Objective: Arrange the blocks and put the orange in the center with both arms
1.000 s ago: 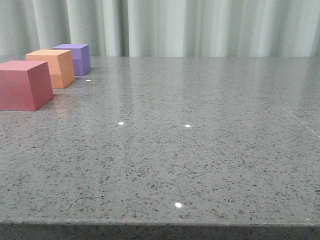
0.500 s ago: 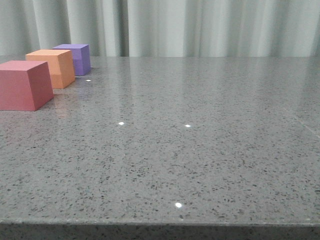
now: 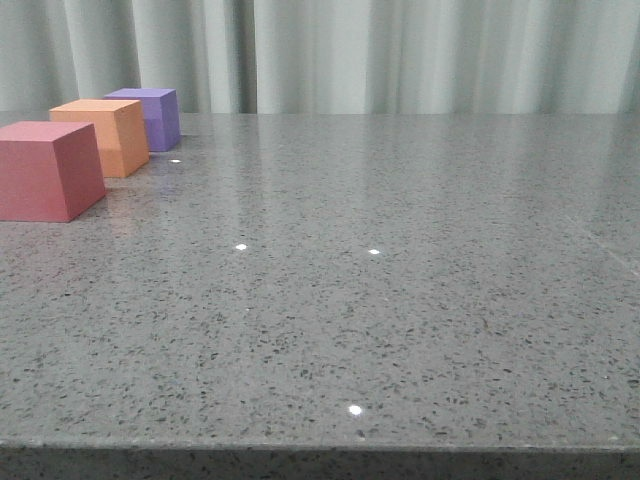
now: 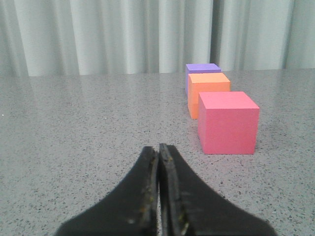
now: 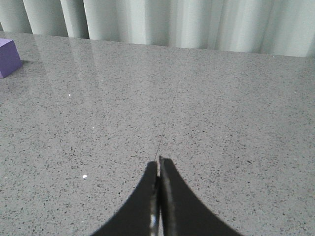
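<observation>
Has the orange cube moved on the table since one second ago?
No. In the front view the orange cube sits where it did, between the purple cube and the pinkish-red cube.

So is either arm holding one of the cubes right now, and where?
Nothing is held. The left gripper and right gripper both have their jaws shut on nothing.

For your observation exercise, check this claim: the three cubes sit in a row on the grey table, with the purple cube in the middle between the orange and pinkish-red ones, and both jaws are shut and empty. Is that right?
One detail is wrong. The orange cube is in the middle; the purple cube is at the far end and the pinkish-red cube nearest, as the front view shows. The rest stands.
</observation>
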Tool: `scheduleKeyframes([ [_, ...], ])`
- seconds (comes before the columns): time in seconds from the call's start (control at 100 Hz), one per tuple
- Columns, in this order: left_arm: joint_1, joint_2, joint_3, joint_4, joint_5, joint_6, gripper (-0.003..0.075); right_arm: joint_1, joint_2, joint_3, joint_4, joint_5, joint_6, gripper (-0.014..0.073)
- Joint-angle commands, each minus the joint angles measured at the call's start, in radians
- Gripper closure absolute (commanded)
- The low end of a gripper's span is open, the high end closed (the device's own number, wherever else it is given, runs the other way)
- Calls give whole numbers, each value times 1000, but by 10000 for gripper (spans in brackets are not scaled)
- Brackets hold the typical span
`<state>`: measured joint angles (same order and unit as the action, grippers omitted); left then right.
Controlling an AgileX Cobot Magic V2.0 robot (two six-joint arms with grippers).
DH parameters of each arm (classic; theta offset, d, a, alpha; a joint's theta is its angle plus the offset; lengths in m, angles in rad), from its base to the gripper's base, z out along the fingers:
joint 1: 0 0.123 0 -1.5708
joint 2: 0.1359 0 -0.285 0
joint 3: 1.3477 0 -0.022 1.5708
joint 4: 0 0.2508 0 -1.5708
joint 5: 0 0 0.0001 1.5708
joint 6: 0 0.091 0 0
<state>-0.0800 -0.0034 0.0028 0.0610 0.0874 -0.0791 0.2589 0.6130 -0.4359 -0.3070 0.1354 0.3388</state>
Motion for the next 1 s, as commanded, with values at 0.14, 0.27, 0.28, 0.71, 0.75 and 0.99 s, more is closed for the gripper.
scheduleKeyframes([
  [0.14, 3, -33, 42, -2, -87, 1, 741, -5, 0, -26, -18, -75, -1, 704],
  [0.27, 3, -33, 42, -2, -87, 1, 741, -5, 0, -26, -18, -75, -1, 704],
  [0.28, 3, -33, 42, -2, -87, 1, 741, -5, 0, -26, -18, -75, -1, 704],
  [0.71, 3, -33, 42, -2, -87, 1, 741, -5, 0, -25, -19, -74, -1, 704],
  [0.75, 3, -33, 42, -2, -87, 1, 741, -5, 0, -25, -19, -74, -1, 704],
  [0.99, 3, -33, 42, -2, -87, 1, 741, -21, -22, 4, 24, -120, -23, 704],
])
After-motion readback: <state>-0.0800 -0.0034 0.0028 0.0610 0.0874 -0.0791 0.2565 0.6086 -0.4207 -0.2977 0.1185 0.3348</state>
